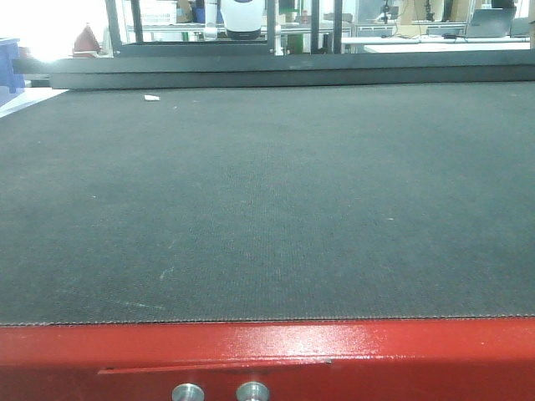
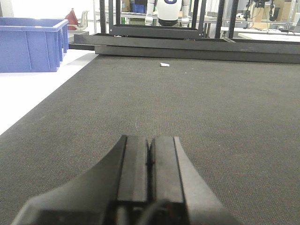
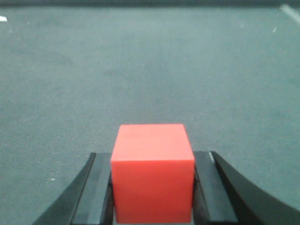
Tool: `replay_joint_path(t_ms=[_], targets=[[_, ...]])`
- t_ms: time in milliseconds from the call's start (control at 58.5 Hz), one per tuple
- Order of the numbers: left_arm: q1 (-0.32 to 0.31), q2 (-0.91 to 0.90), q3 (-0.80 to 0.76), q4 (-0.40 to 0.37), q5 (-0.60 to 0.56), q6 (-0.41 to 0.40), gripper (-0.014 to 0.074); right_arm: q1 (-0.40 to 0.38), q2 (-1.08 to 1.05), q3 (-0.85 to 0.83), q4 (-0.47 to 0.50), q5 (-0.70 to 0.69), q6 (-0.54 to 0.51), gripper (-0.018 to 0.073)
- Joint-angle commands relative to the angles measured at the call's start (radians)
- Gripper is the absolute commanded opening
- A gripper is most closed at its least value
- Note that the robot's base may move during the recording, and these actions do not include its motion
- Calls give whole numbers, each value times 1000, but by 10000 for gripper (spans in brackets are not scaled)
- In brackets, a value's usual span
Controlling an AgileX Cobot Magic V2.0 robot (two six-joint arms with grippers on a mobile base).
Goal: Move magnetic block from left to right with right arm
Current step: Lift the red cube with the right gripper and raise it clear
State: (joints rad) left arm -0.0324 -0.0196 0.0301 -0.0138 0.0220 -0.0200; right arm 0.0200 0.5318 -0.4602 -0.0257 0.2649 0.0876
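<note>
Red-orange, matte and sharp-edged, the magnetic block (image 3: pixel 152 173) sits between the fingers (image 3: pixel 101 187) of the right tool (image 3: pixel 153 157). One finger bears on each side face, so this tool is clamped on the block as far as the right wrist view shows. It cannot be established whether the block rests on the mat or is raised clear of it.

Location: the front view shows the counter (image 1: pixel 267 351) from its glossy red near rim to its far edge with no block and no arm in it. The block's place relative to the counter's edges therefore cannot be fixed. Only dark woven mat (image 3: pixel 150 70) lies ahead of it.

Left tool (image 2: pixel 150 140): fingers together on nothing, low over the mat and pointing toward the far edge. A small white scrap (image 2: pixel 164 64) lies near that edge. A blue bin (image 2: pixel 30 44) stands off the counter beyond its left edge.

Handling, assessed:
- The block appears rigid and probably light. No deformation under the clamp is evident.
- The faces are smooth, so slip is a moderate risk if the hold is slack.
- The present hold, flat on two opposite faces, is the sound one. A hold across corners or edges would be less secure.
- The magnetic pull cannot be judged. It may drag toward the metal rim.
</note>
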Motion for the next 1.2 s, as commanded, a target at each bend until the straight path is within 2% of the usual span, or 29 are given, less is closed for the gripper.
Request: replay_joint_path(t_ms=[0,171,1180], targets=[[-5,-2,11,-9,-85,-1,-117,-8,-60,-3,-21,-93,-12,317],[-5,-2,11,-9,-85,-1,-117,-8,-138,5,-21,-90,-12,317],[-5,-2,11,-9,-85,-1,-117,-8,-139,5,-21,-91,-12,317]])
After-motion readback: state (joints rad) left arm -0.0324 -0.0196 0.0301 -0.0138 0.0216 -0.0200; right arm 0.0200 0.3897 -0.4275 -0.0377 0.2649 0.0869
